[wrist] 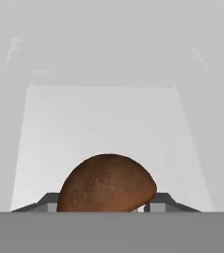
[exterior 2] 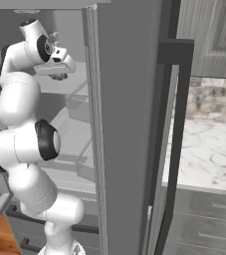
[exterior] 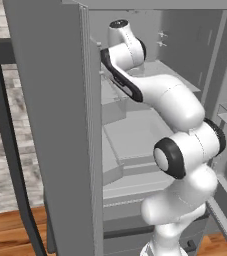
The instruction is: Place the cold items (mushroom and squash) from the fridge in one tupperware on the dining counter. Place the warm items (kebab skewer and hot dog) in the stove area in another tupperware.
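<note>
The mushroom (wrist: 106, 183) was seen at six o'clock in the hand view, dead ahead of the gripper (wrist: 106, 207), its brown cap set between the two finger tips, its long axis running from nine to three o'clock. Whether it was clenched or merely straddled could not be told. A pale fridge shelf (wrist: 103, 123) lay beyond it toward twelve o'clock. The arm (exterior: 170, 105) was reached into the open fridge (exterior: 55, 100).

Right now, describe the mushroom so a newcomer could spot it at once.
Look into the open fridge, at the pale shelf the arm reaches over. The mushroom sits between the fingertips of the claw: a rounded, speckled reddish-brown cap, the only dark thing against grey.
</note>
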